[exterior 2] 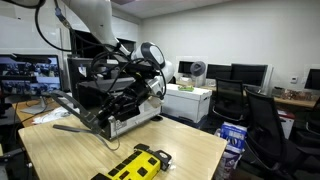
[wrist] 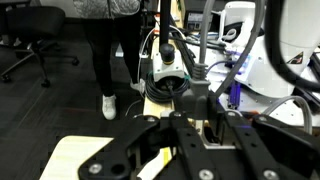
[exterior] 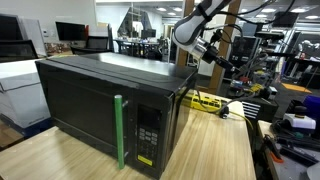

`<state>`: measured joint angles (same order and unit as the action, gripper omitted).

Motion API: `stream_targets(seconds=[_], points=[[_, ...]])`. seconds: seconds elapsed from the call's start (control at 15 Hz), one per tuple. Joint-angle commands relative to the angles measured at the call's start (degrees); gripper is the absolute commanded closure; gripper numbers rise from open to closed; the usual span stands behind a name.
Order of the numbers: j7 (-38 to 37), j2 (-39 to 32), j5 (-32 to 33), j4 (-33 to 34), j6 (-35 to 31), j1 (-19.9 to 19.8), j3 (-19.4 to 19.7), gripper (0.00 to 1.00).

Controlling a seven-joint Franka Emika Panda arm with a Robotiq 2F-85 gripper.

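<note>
Closest to the lens, a black microwave [exterior: 100,100] with a green door handle [exterior: 119,130] sits on the wooden surface [exterior: 215,145]. The gripper [exterior: 218,52] hangs by its rear top corner, probably gripping something, though I cannot tell what. I judge the arm to be positioned beside the microwave, so any contact calls for working round the casing first, clear of the yellow power strip [exterior 2: 135,165], the cables [exterior: 235,108] and the person [wrist: 105,50] standing near.
</note>
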<state>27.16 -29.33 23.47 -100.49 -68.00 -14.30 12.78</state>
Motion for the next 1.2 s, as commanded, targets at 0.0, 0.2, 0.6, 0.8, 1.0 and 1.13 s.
stream_targets(seconds=[0.0, 0.2, 0.6, 0.8, 1.0, 1.13], points=[[3.95, -5.49, 4.95, 5.53, 9.04, -1.89, -2.21, 0.92], [7.01, -8.17, 8.84, 7.06, 13.84, -2.69, -3.94, 0.92], [9.44, -10.02, 9.28, 8.25, 12.65, -5.1, -6.9, 0.92], [11.56, -10.35, 7.51, 9.16, 11.31, -6.64, -7.65, 0.92], [13.46, -11.1, 7.48, 9.97, 9.85, -7.77, -7.47, 0.92], [14.04, -12.03, 7.48, 10.85, 9.64, -8.18, -7.09, 0.92]])
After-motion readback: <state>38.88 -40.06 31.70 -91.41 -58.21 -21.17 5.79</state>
